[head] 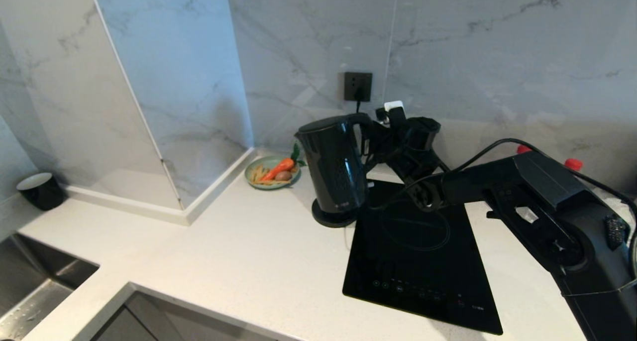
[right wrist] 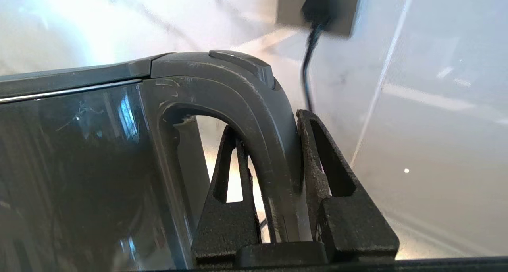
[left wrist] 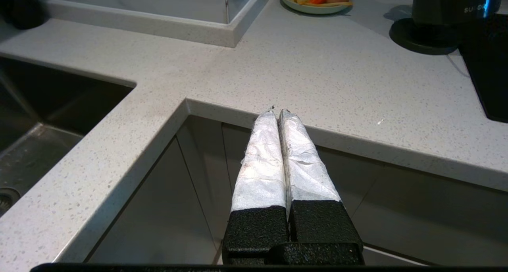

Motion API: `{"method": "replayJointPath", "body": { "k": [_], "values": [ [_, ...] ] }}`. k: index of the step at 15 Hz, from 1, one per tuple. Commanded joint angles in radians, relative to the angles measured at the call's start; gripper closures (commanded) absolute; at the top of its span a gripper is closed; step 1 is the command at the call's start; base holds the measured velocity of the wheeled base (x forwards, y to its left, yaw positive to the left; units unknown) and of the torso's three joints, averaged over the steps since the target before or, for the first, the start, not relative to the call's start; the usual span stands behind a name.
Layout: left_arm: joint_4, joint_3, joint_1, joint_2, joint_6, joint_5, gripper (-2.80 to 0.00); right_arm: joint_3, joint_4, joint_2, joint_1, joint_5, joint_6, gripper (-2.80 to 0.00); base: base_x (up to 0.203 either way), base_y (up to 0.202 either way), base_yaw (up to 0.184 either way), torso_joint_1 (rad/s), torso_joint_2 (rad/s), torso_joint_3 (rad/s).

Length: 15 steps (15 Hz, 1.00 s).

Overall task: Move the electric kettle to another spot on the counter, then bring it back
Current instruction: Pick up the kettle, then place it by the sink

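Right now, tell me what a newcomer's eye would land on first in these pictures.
The glossy black kettle is held just above its base at the back of the white counter, and the right end effector is shut around its loop handle. Beside it lies a black cooktop. A plate holding a carrot sits in the corner behind, while the left end effector hangs shut off the counter's front edge.

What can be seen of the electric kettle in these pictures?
The electric kettle is a tall, glossy black tapered jug with a flat lid, a loop handle and white lettering low on its body. It is held just above its round base disc on the counter, beside the cooktop. The right claw is shut on the handle, one finger inside the loop, one outside.
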Motion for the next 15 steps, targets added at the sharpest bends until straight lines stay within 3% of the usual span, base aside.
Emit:
{"method": "replayJointPath", "body": {
  "k": [1, 15],
  "values": [
    [0.0, 0.0, 0.0, 0.0, 0.0, 0.0, 0.0, 0.006, -0.004, -0.03, 0.0, -0.002, -0.001, 0.0, 0.0, 0.0, 0.0, 0.0, 0.0, 0.0],
    [0.0, 0.0, 0.0, 0.0, 0.0, 0.0, 0.0, 0.311, -0.09, -0.276, -0.047, -0.001, -0.001, 0.0, 0.0, 0.0, 0.0, 0.0, 0.0, 0.0]
  ]
}}
